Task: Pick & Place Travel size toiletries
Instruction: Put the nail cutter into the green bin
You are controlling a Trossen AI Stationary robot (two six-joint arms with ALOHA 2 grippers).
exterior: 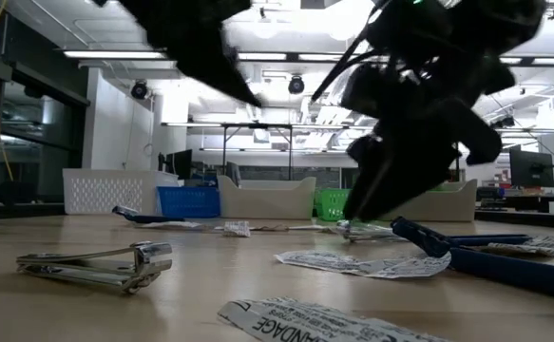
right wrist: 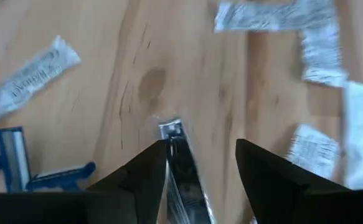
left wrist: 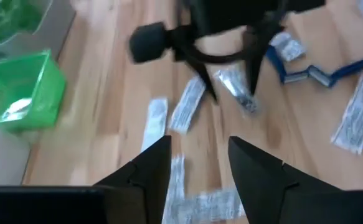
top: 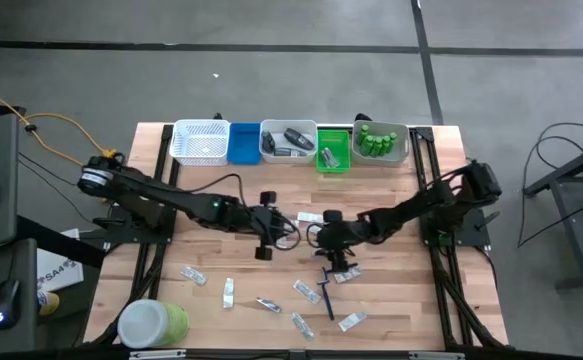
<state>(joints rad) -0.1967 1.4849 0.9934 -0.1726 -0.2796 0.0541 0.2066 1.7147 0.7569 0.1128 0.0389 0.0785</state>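
Small silvery sachets (top: 306,290) and a blue razor (top: 328,295) lie scattered on the near half of the wooden table (top: 421,300). My right gripper (right wrist: 200,168) is open and low over the table's middle. Its fingers point slantwise down and stand on either side of a metal nail clipper that lies flat on the wood. My left gripper (left wrist: 200,168) is open just to the left of it, higher up, with nothing between its fingers; more sachets (left wrist: 187,102) lie on the table below it. Another metal nail clipper (exterior: 96,266) lies near the front edge. My right gripper has a metal nail clipper between its open fingers, which come from above and slant down along it. The nail clipper lies flat on the table. I cannot tell whether either finger touches it.
A row of trays stands along the far edge: a white basket (top: 201,140), a blue tray (top: 243,142), a grey tray (top: 288,140), a green tray (top: 333,148) and a grey tray of green bottles (top: 381,140). A big green jar with a white lid (top: 153,323) stands near left.
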